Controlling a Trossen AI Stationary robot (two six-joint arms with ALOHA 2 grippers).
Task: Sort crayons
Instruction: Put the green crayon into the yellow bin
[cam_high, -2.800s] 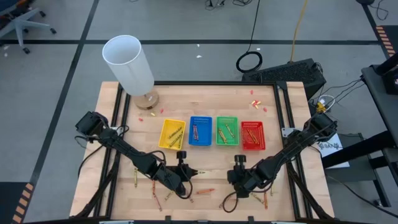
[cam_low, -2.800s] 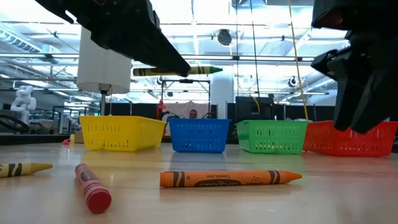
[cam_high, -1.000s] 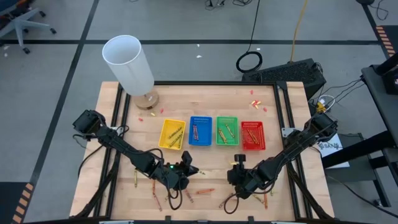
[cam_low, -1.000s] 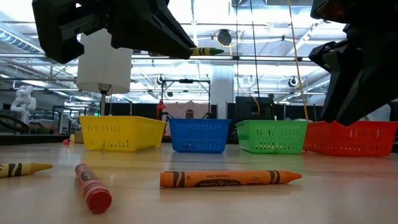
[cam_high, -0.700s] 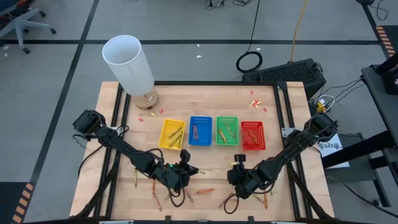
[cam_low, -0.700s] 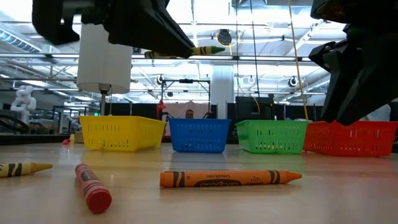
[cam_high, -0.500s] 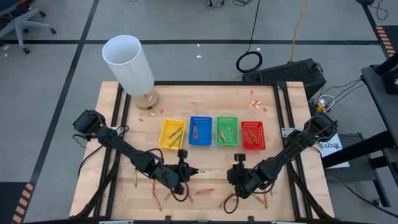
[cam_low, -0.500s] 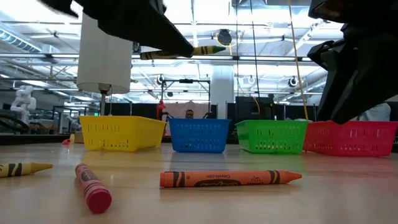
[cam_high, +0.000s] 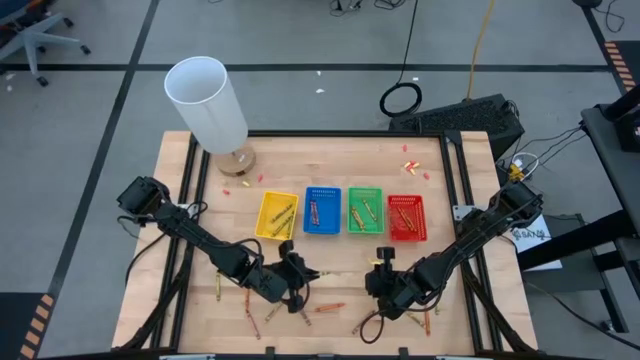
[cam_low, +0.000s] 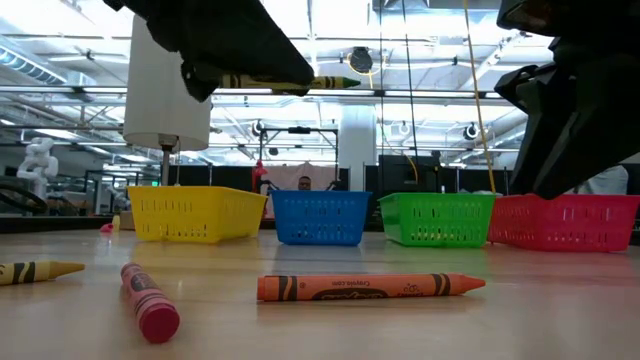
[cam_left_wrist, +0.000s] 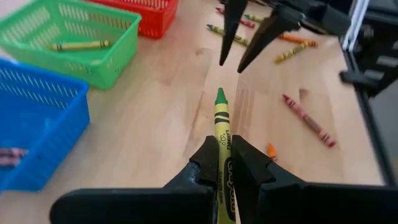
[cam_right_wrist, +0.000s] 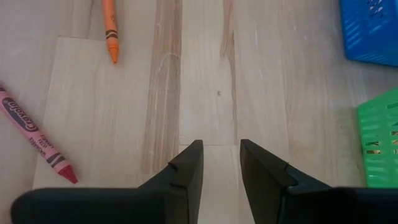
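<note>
One green crayon (cam_left_wrist: 221, 134), black-lettered wrapper, pointed tip

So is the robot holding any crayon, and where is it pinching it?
Yes. The left gripper pinches a green crayon around its middle, tip poking out front. The right gripper is open and holds nothing.

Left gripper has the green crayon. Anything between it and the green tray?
Nothing visible blocks it. The left gripper holds the green crayon above bare wood, and the green tray lies off to one side across open table. The right gripper, open and empty, hangs ahead of the crayon tip, not toward the tray.
</note>
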